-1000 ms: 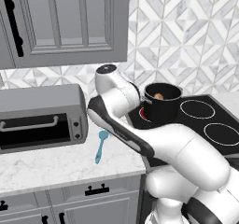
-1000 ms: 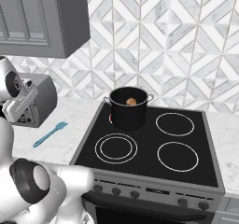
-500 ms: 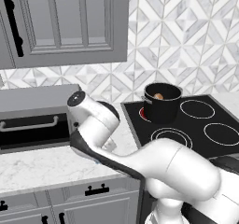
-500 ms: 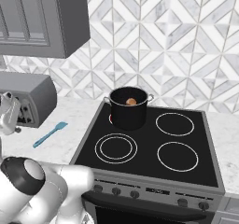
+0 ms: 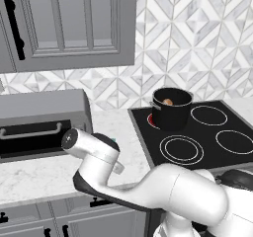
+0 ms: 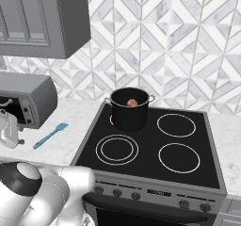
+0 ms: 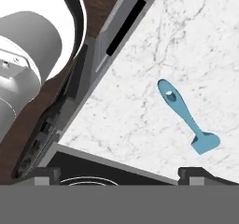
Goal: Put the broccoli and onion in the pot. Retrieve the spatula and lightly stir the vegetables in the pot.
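The light-blue spatula (image 7: 186,118) lies flat on the marble counter (image 7: 154,55), left of the stove, and also appears in the right base view as the spatula (image 6: 50,135). My gripper (image 7: 123,174) hangs above the counter, open, with nothing between its fingertips (image 7: 46,174); the spatula is ahead and to the right in the hand view, clear of them. The black pot (image 6: 130,108) stands on the back left burner with the orange-brown onion (image 6: 132,102) inside. From the left base view the pot (image 5: 172,107) also shows the onion (image 5: 168,101). The broccoli is hidden.
A grey toaster oven (image 6: 28,100) stands on the counter left of the spatula, close to my hand (image 6: 9,131). The black cooktop (image 6: 150,145) has free burners in front and right. Grey wall cabinets (image 5: 64,23) hang above. My arm (image 5: 99,154) crosses the counter.
The arm has swung left, away from the stove, and down over the counter by the toaster oven. It now covers the spatula in the left base view. Pot, onion and spatula stayed put.
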